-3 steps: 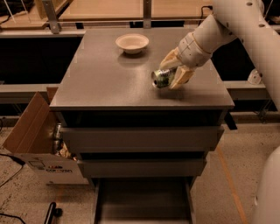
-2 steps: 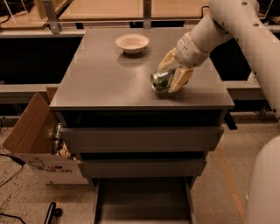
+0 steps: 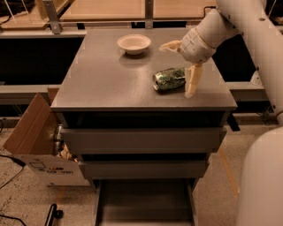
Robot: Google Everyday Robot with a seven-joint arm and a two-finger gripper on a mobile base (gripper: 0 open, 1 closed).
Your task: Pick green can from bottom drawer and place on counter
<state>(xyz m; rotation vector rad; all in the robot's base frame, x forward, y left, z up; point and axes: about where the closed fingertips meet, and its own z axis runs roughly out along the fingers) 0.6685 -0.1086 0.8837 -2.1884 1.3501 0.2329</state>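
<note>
The green can [image 3: 170, 78] lies on its side on the counter [image 3: 110, 84], right of the middle, its silver end facing left. My gripper [image 3: 179, 66] is just above and right of the can, open, with one pale finger [image 3: 193, 80] beside the can's right end and the other [image 3: 170, 45] behind it. Neither finger holds the can. The bottom drawer [image 3: 143, 203] is pulled out at the foot of the cabinet, its grey floor bare.
A pale round bowl [image 3: 134, 43] sits at the back of the counter. Two wider grey drawers [image 3: 141, 140] stand partly out below the counter. An open cardboard box [image 3: 37, 145] sits on the floor at the left. A wooden surface [image 3: 115, 9] lies behind.
The gripper was shut around the can; now its fingers have spread apart. The can lies free on the counter.
</note>
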